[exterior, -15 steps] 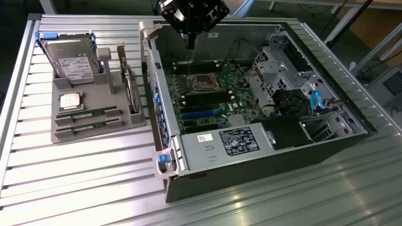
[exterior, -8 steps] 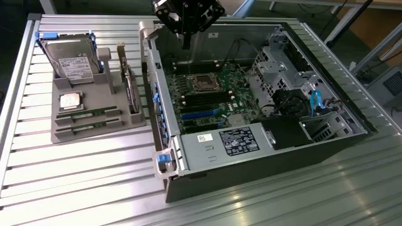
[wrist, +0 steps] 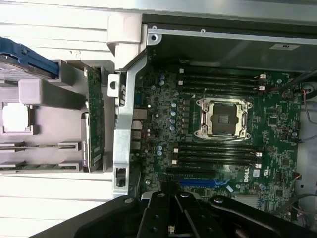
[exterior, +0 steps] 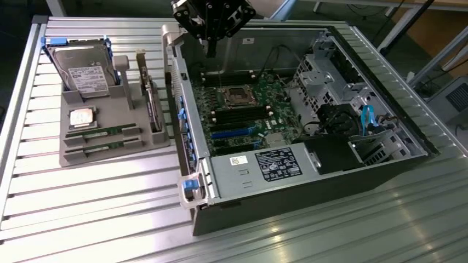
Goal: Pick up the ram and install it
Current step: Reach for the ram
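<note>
Two ram sticks lie in slots of the grey holder (exterior: 109,159): one (exterior: 100,132) and a second (exterior: 102,147) just in front of it. In the wrist view they show edge-on, one (wrist: 39,146) and the other (wrist: 39,166). My gripper (exterior: 211,52) hangs above the far end of the open computer case (exterior: 307,181), over the motherboard (exterior: 245,118). It is well away from the ram. Its fingers (wrist: 159,215) are shut together with nothing between them. The black memory slots (wrist: 218,153) flank the processor socket (wrist: 223,118).
The holder also carries a hard drive (exterior: 86,71), a silver processor (exterior: 82,117) and an upright expansion card (exterior: 150,96). The case's metal side wall (exterior: 179,109) stands between holder and motherboard. Drive cages and cables (exterior: 351,118) fill the case's right side.
</note>
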